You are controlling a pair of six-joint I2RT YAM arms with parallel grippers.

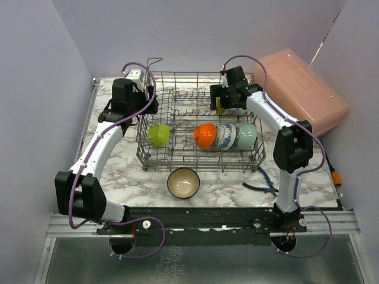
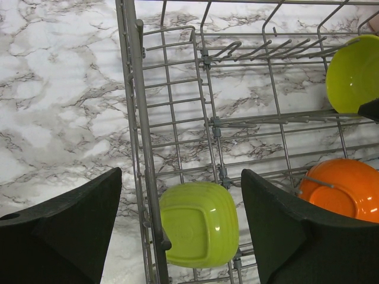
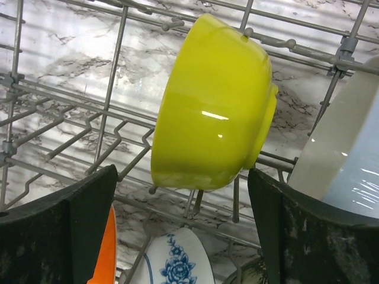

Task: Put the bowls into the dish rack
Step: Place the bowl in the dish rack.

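The grey wire dish rack [image 1: 177, 155] holds a lime green bowl [image 1: 158, 135], an orange bowl [image 1: 205, 135], a blue-patterned white bowl [image 1: 225, 136] and a mint green bowl [image 1: 247, 135] along its front row. A yellow-green bowl [image 3: 213, 106] stands on edge among the back tines. My right gripper [image 3: 182, 177] is open just in front of it, one finger on each side and clear of it. My left gripper [image 2: 180, 195] hangs open above the rack's left wall, over the lime green bowl [image 2: 198, 223]. A beige bowl [image 1: 183, 182] sits on the table in front of the rack.
A pink translucent box [image 1: 305, 89] leans at the back right. Blue-handled pliers [image 1: 260, 186] lie on the marble table right of the beige bowl. A pale bowl [image 3: 343, 160] stands close to my right gripper's right finger. Walls close in left, back and right.
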